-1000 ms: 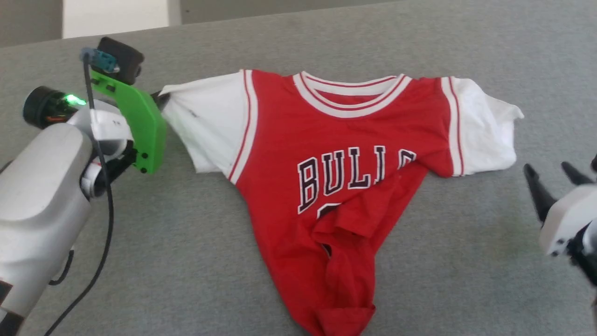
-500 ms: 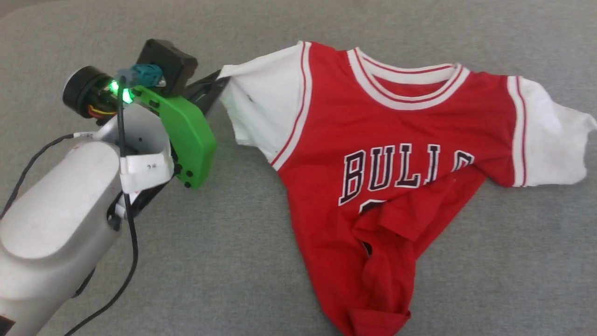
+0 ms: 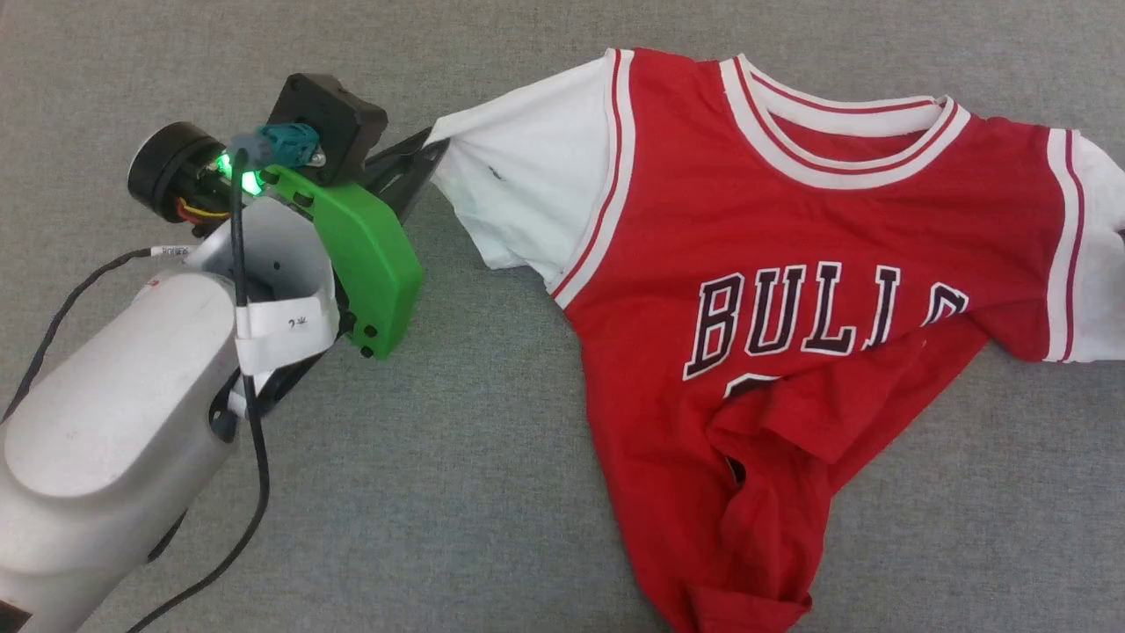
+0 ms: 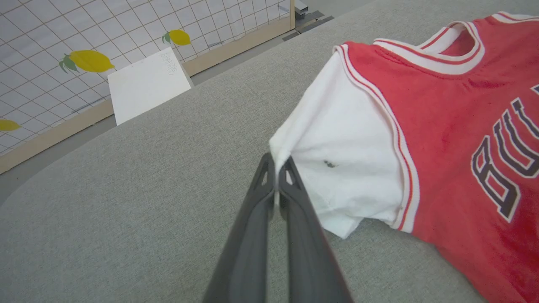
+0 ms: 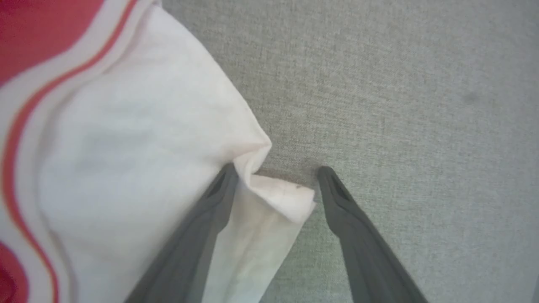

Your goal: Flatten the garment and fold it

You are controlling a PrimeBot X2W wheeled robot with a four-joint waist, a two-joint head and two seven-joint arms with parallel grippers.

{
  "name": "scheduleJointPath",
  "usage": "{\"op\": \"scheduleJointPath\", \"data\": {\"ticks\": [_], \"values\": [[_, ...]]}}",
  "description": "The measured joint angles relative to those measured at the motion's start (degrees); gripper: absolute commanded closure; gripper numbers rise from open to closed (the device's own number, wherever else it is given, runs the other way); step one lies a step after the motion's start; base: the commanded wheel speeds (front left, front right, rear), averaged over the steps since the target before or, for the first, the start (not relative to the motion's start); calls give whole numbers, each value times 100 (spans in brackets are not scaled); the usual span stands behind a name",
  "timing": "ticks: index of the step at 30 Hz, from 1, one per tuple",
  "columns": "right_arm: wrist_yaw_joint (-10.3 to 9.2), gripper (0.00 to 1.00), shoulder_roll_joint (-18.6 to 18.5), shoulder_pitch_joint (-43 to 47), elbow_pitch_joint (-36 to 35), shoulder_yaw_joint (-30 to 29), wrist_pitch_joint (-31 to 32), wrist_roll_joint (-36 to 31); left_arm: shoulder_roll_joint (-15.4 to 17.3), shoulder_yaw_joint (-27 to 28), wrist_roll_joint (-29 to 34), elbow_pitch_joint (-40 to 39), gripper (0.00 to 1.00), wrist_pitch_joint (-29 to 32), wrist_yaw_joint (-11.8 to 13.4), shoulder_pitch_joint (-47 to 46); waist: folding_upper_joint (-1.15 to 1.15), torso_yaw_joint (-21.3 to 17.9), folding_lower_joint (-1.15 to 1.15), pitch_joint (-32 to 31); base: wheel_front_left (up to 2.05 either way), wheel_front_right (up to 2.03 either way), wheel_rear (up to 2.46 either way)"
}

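Your shirt (image 3: 747, 264) lies face up on the grey table (image 3: 457, 457), collar away from you, spread toward your right side. Your left gripper (image 4: 278, 162) has its fingers pressed together on the outer corner of the white sleeve (image 3: 527, 193) on your left, and that corner is lifted slightly into a point. The sleeve's lower edge sags to the table just beside the fingers.

Your right gripper (image 5: 276, 172) stands with its fingers apart, tips low over the table. One finger crosses the other white sleeve (image 5: 126, 139), and the sleeve's folded corner pokes into the gap between the fingers. The other finger is over bare cloth, clear of the fabric.

The red body narrows toward you. Its lower part is bunched and folded up over the front, covering the end of the black lettering (image 3: 791, 316) and what is printed beneath it.

You have bare table left of the shirt and in front of it. In the left wrist view the table's far edge (image 4: 139, 118) runs near a white board (image 4: 147, 84) and a tiled wall with lemons (image 4: 86, 61).
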Motion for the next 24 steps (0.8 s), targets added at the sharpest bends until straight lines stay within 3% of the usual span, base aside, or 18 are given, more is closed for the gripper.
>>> {"op": "scheduleJointPath", "data": {"ticks": [1,2,12,24], "values": [[1,78,-13,-16,34,34,-35,9,4,0,-1,0,100,-1,1,5,0,0,0,6,0,0,0],[1,100,-23,-34,76,77,-94,25,5,-1,-1,1,100,-3,1,18,0,-4,0,6,0,0,0],[3,100,19,-77,361,241,-1189,183,34,124,-38,238,100,-463,120,309,0,-111,0,-339,0,0,0],[3,100,-431,-337,-902,375,-2435,336,407,714,-34,30,100,-1534,559,764,0,-304,0,-1441,0,0,0]]}}
